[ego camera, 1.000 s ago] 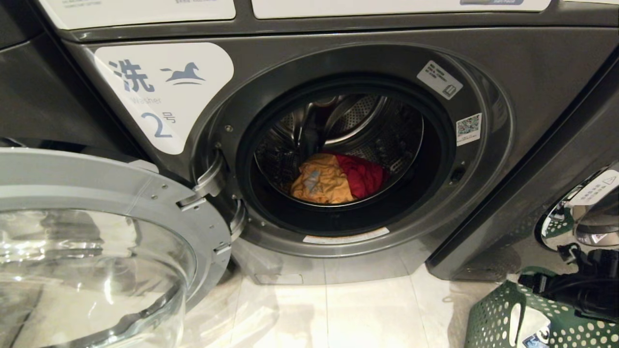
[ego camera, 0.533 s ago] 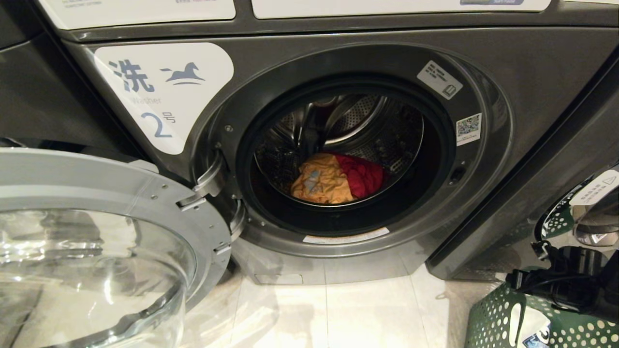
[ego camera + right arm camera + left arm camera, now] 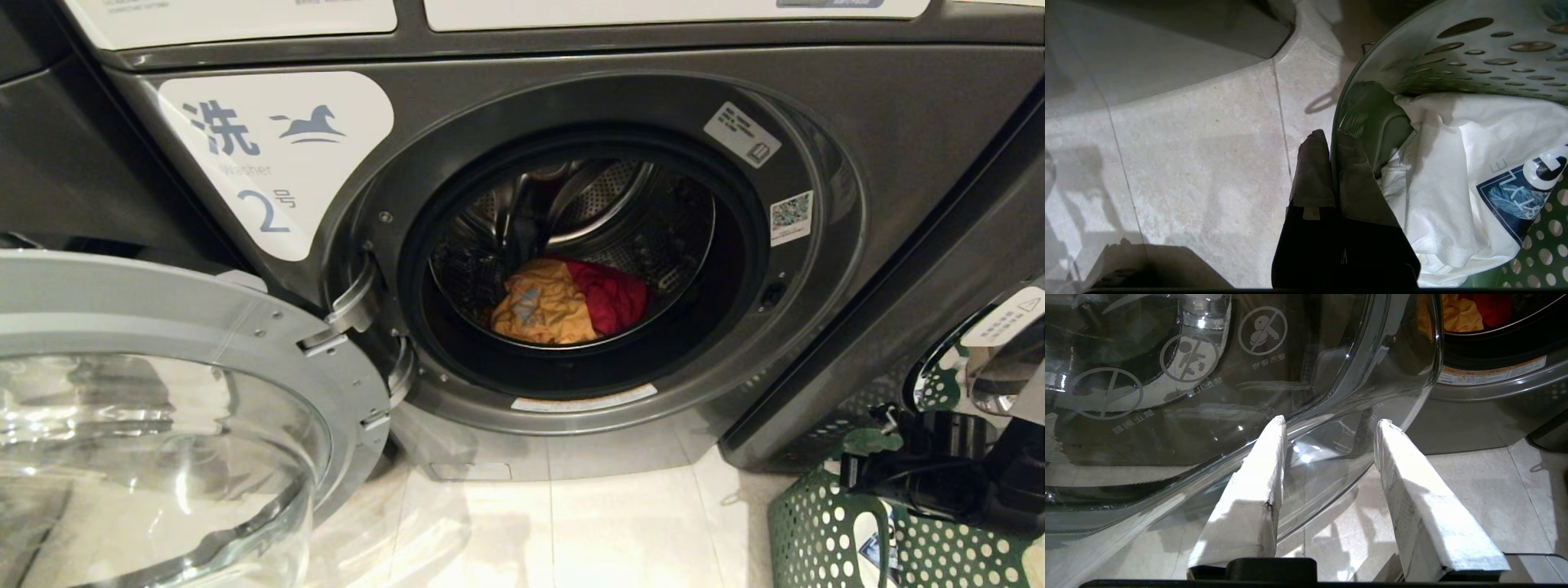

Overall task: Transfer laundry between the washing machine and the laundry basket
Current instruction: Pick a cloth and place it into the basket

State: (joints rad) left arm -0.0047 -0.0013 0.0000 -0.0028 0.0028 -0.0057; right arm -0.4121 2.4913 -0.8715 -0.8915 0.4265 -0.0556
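The washing machine (image 3: 816, 343) stands open, and in its drum lie a yellow garment (image 3: 543, 310) and a red garment (image 3: 614, 298). At the lower right sits the green perforated laundry basket (image 3: 824, 531). My right gripper (image 3: 853, 478) is at its near rim. In the right wrist view that gripper (image 3: 1331, 139) is shut on the basket's rim (image 3: 1337, 107), one finger outside and one inside. A white printed shirt (image 3: 1453, 171) lies in the basket. My left gripper (image 3: 1331, 422) hangs open and empty beside the door glass (image 3: 1208, 396).
The round glass door (image 3: 163, 425) swings out at the lower left, taking up that side. Pale floor tiles (image 3: 571, 531) lie between door and basket. A second machine's chrome door (image 3: 992, 367) is at the far right.
My right arm has moved left along the basket's edge, and the basket has shifted a little left with it. The laundry in the drum and the left arm have not moved.
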